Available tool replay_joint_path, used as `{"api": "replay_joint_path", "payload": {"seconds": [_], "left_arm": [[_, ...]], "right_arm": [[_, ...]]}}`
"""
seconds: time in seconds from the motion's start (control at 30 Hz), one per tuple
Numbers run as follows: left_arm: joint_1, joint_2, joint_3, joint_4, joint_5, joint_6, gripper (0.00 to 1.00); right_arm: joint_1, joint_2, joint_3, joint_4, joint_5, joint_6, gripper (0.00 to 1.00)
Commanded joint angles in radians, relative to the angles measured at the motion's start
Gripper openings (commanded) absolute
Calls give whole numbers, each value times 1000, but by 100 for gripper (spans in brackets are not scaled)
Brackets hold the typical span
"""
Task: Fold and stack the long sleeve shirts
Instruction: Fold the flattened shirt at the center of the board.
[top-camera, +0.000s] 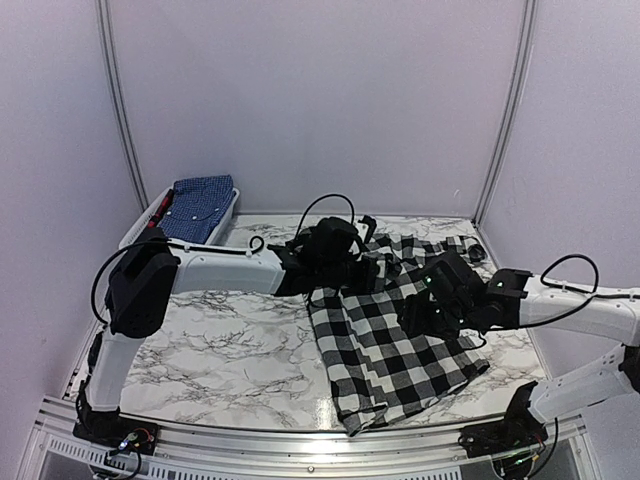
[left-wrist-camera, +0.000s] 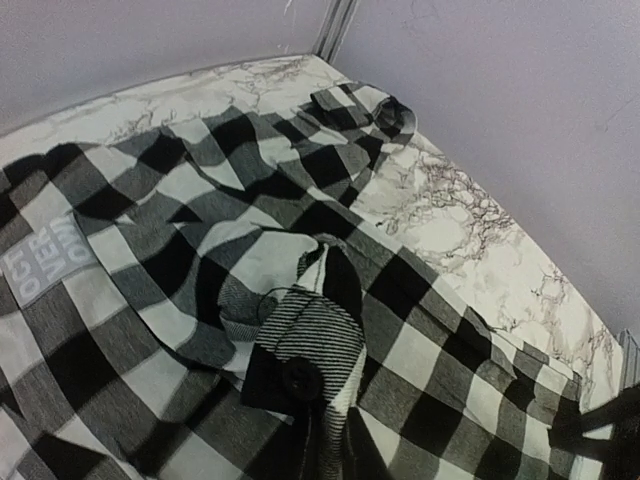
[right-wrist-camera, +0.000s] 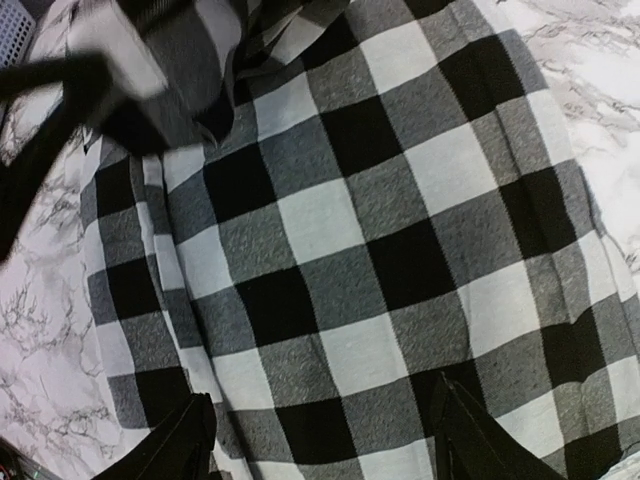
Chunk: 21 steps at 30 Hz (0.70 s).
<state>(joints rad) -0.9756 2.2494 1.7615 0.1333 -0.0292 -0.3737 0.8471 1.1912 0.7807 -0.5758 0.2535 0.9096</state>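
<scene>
Blue cloth marks the left of my overhead view: a blue shirt (top-camera: 203, 203) lies in the white basket (top-camera: 133, 235) at the ten o'clock corner of the marble table (top-camera: 220, 340). From its base at seven o'clock my left arm (top-camera: 215, 272) stretches across toward the centre, where the left claw (top-camera: 340, 268) sits at the twelve o'clock edge of the checked shirt (top-camera: 380, 350). That claw is clenched. I cannot tell whether cloth is pinched in it, though its fingertips show close together at the striped cuff on its own wrist camera. That camera looks down on rumpled black-and-white checks (left-wrist-camera: 200, 200), with a grey label (left-wrist-camera: 45, 262) at nine o'clock, a striped cuff lining (left-wrist-camera: 315, 335) with a black button (left-wrist-camera: 300, 374) at six o'clock, and a sleeve end (left-wrist-camera: 365, 110) trailing toward the table's far corner at one o'clock.

The checked shirt lies right of centre on the table. Its body spreads from the middle down toward five o'clock, close to the front rail (top-camera: 300, 440), and its sleeves are bunched toward one o'clock. Over its three o'clock side hangs the right claw (top-camera: 425, 312), on the right arm (top-camera: 580, 305) coming in from three o'clock. On the right wrist camera the claw (right-wrist-camera: 322, 395) is released: its two fingers (right-wrist-camera: 185, 445) stand wide apart at six o'clock, holding nothing, with flat checked cloth (right-wrist-camera: 340, 220) below them and bare marble at eight o'clock and at one o'clock.
</scene>
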Motion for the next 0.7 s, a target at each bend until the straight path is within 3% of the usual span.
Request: {"api": "replay_joint_path", "payload": {"seconds": [0.0, 0.27, 0.37, 0.57, 0.67], "left_arm": [[-55, -99, -73, 45, -117, 56, 17], [-91, -173, -135, -52, -202, 196, 75], [-73, -253, -217, -33, -226, 134, 79], [-28, -377, -367, -44, -193, -29, 78], [-19, -425, -447, -53, -176, -63, 78]], "right_arm": [[-95, 1, 14, 60, -41, -70, 70], [-190, 119, 138, 62, -49, -214, 71], [-188, 166, 164, 64, -41, -255, 70], [-187, 298, 206, 70, 21, -315, 56], [-196, 374, 220, 58, 81, -307, 55]]}}
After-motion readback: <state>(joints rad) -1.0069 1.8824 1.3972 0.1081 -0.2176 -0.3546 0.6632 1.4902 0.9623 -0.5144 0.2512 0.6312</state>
